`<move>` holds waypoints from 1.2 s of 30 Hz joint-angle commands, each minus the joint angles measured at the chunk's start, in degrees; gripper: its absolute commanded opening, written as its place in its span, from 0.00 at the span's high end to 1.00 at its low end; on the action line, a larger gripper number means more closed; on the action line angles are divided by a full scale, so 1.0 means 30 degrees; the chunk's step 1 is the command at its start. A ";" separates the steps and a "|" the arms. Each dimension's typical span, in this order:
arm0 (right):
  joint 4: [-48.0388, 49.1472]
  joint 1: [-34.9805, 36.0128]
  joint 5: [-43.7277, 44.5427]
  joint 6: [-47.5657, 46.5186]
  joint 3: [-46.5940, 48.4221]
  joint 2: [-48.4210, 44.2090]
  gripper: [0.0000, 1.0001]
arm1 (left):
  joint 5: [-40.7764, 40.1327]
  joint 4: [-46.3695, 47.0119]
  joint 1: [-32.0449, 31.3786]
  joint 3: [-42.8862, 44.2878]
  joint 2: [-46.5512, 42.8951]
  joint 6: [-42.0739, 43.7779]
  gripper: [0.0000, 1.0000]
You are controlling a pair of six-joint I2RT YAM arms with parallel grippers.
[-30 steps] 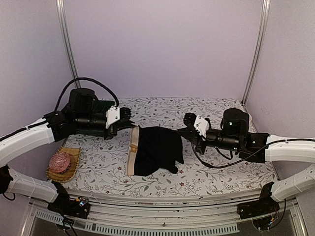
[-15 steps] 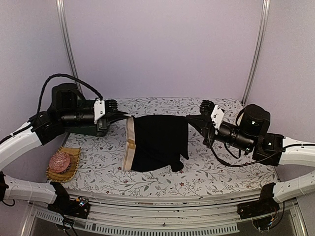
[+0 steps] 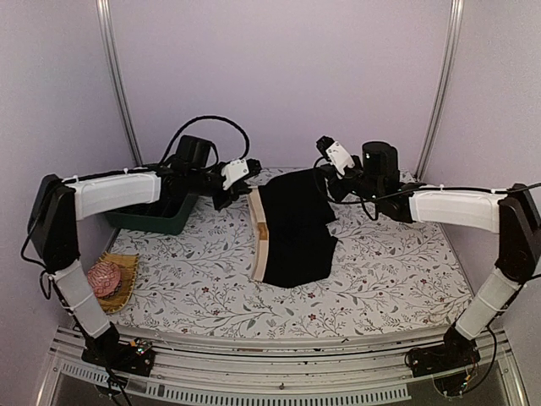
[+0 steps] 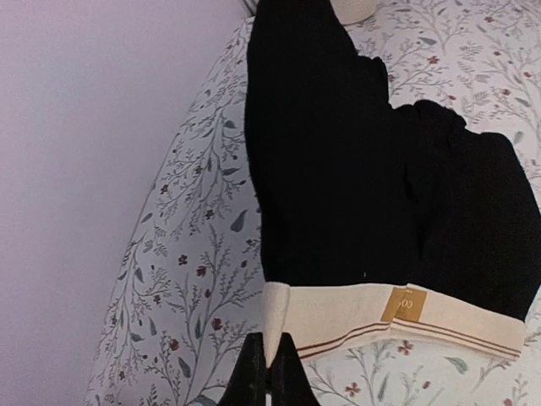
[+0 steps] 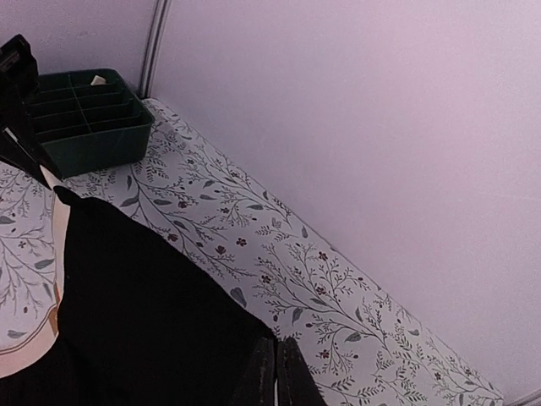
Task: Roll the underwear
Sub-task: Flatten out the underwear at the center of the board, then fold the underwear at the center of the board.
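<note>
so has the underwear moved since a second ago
Yes. The underwear has shifted toward the far edge of the table and slightly right, so more bare tabletop shows between it and the near edge.

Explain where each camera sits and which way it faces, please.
Top external: fixed above and behind the arms, looking down on the table; both arms show, left gripper and right gripper each shut on the underwear.
Left wrist: on the left arm, looking past its own gripper along the underwear's cream waistband.
Right wrist: on the right arm, looking past its own gripper over the black fabric toward the green tray.
Shared: top external and right wrist both show the green tray.
</note>
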 commanded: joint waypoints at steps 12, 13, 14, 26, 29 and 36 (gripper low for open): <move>0.0984 -0.2003 -0.2828 -0.0718 0.8738 0.9949 0.98 | -0.3452 -0.0163 0.1493 0.8093 0.8883 0.1257 1.00; 0.1004 -0.1998 -0.2994 -0.0769 0.8477 0.9786 0.98 | -0.3260 -0.0152 0.1597 0.7965 0.8810 0.1308 1.00; 0.1069 -0.2026 -0.3282 -0.0800 0.8255 0.9505 0.98 | -0.3102 -0.0167 0.1655 0.7813 0.8709 0.1387 1.00; 0.1628 -0.1746 -0.6695 -0.0881 0.1925 0.4318 0.98 | 0.1712 -0.1656 0.2035 0.4134 0.5838 0.3756 1.00; 0.1129 -0.1456 -0.7100 -0.1161 0.0937 0.3650 0.98 | 0.2700 -0.2419 0.2011 0.3644 0.5408 0.4209 1.00; 0.0246 -0.0783 -0.7495 -0.1519 -0.0346 0.3346 0.98 | 0.2207 -0.2954 0.1652 0.2356 0.5118 0.5719 1.00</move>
